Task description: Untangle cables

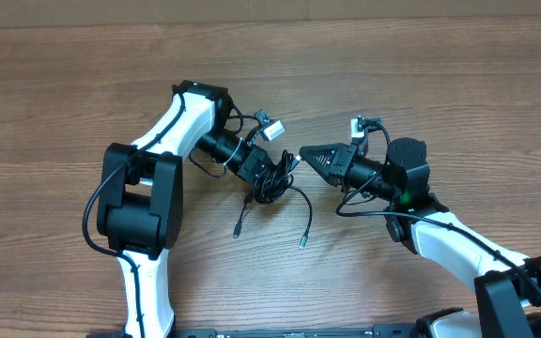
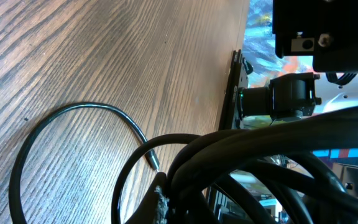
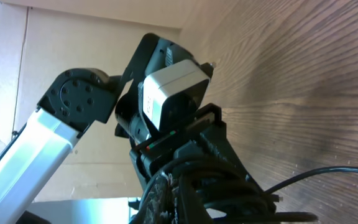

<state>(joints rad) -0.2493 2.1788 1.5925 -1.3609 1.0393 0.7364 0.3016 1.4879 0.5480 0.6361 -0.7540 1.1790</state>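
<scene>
The cables [image 1: 274, 183] are a tight black bunch at the table's middle. My left gripper [image 1: 269, 175] is shut on the bunch from the left. My right gripper [image 1: 302, 153] points left, shut on a strand at the bunch's upper right edge. Two loose cords trail toward me and end in small plugs [image 1: 237, 231] [image 1: 302, 242]. In the left wrist view the cables [image 2: 260, 168] fill the lower right beside my left gripper [image 2: 163, 202], and one cord loops over the wood [image 2: 73, 107]. In the right wrist view the cables [image 3: 229, 186] crowd round my right gripper [image 3: 169, 193].
The wooden table [image 1: 83, 84] stretches wide on all sides. A cardboard wall [image 1: 440, 7] runs along the far edge. The left arm's white wrist camera [image 3: 169, 93] sits close above the bunch, facing my right gripper. The right arm's base [image 1: 524, 291] stands at the lower right.
</scene>
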